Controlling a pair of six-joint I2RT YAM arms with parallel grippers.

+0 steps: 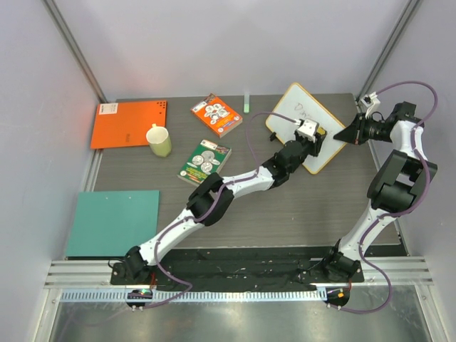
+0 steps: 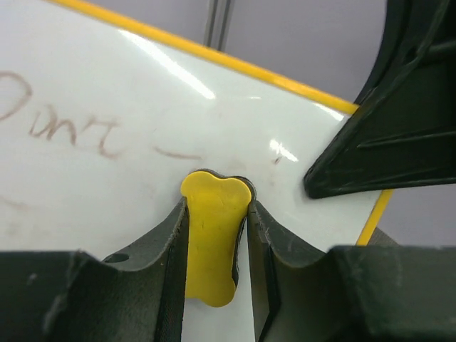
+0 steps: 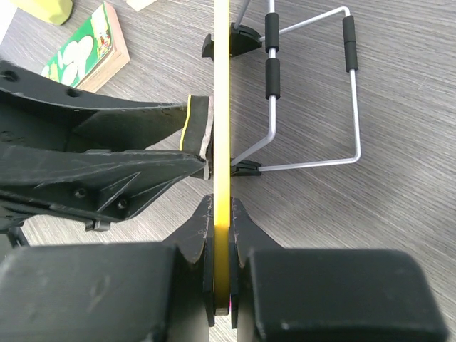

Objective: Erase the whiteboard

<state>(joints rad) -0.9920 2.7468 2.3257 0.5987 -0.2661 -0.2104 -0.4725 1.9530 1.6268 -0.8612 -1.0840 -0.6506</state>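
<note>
Left pincer (image 2: 216,205) pinches a smooth yellow bone-shaped eraser (image 2: 212,249) against the glossy whiteboard (image 2: 107,78); right pincer (image 3: 221,206) clamps its thin yellow frame. Faint brownish handwriting (image 2: 71,132) marks it. It stands on a wire stand (image 3: 354,114), far right on the grey wood-grain tabletop (image 1: 285,214).

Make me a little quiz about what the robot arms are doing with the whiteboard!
1. True or false: the whiteboard is already wiped clean.
2. What do the left jaws hold against the board? A) a mug B) a yellow eraser C) a book
3. Which arm's jaws are clamped on the whiteboard's yellow edge?

Key: 1. False, brownish handwriting shows on it. 2. B. 3. The right arm's.
</note>
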